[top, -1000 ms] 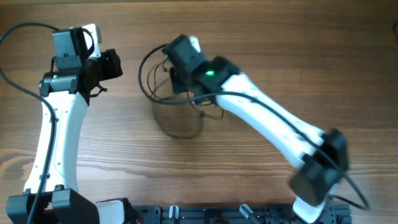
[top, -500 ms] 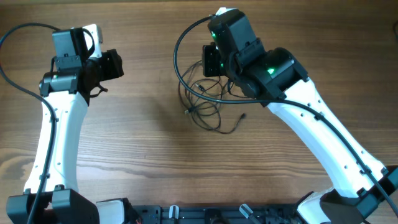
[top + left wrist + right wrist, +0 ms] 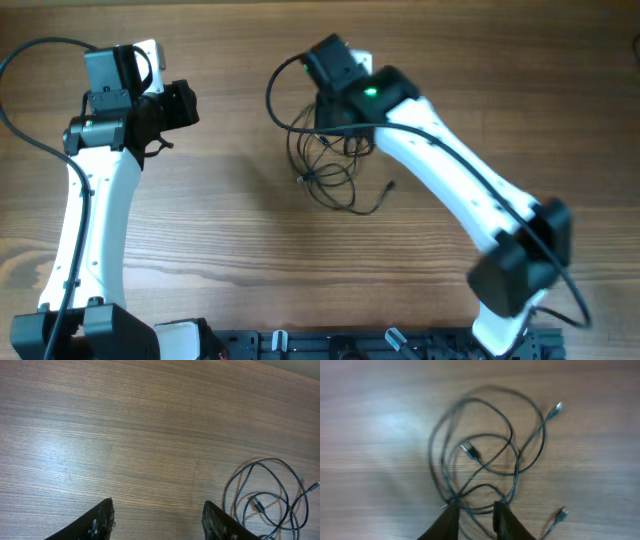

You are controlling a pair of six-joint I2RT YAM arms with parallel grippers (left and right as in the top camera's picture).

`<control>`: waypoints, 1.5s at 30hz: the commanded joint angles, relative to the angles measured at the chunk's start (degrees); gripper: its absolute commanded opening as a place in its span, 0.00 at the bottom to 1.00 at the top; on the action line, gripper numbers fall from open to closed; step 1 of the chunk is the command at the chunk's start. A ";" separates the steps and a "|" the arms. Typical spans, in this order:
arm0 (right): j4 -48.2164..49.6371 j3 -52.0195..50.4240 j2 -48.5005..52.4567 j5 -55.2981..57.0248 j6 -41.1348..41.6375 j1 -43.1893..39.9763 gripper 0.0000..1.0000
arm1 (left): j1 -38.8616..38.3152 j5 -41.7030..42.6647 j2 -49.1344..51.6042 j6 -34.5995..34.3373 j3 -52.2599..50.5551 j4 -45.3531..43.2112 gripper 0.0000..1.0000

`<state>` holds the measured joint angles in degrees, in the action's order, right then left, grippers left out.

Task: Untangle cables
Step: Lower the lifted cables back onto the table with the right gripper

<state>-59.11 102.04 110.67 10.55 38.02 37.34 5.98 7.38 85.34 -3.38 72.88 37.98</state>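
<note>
The table (image 3: 220, 230) is brown wood with a long straight grain, and it fills every view; nothing of the room beyond shows except a pale strip past the far edge in the top right corner of the left wrist view. A black rail (image 3: 330, 345) runs along the near edge, between the bases of the two arms.

The left arm (image 3: 95, 200) stands up the left side, its wrist bent to the right. The left gripper (image 3: 159, 520) hangs released, its fingers (image 3: 102, 520) well apart with only bare wood between them.

The right arm (image 3: 450, 190) reaches from the lower right corner up and across to the middle of the table, with its wrist over the top of the cables (image 3: 330, 170). The right gripper (image 3: 476, 519) is parted a little, the gap wider than the thin strands crossing at its tips, so it clamps nothing.

The cables lie in a loose pile of overlapping loops just past the middle of the table, flat on the wood, with one plug (image 3: 388, 186) trailing out to the lower right. They show at the lower right of the left wrist view, well apart from that gripper.

Bare wood lies open between the left arm and the pile, and between the pile and the rail
</note>
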 commanded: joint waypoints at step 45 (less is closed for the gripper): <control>8.83 -0.55 18.99 -5.25 11.47 2.99 0.59 | 0.26 0.98 0.17 -0.50 0.24 -0.20 0.58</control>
<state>-51.53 101.71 127.04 7.53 51.09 40.32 5.98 7.40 85.34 -3.38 72.88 37.78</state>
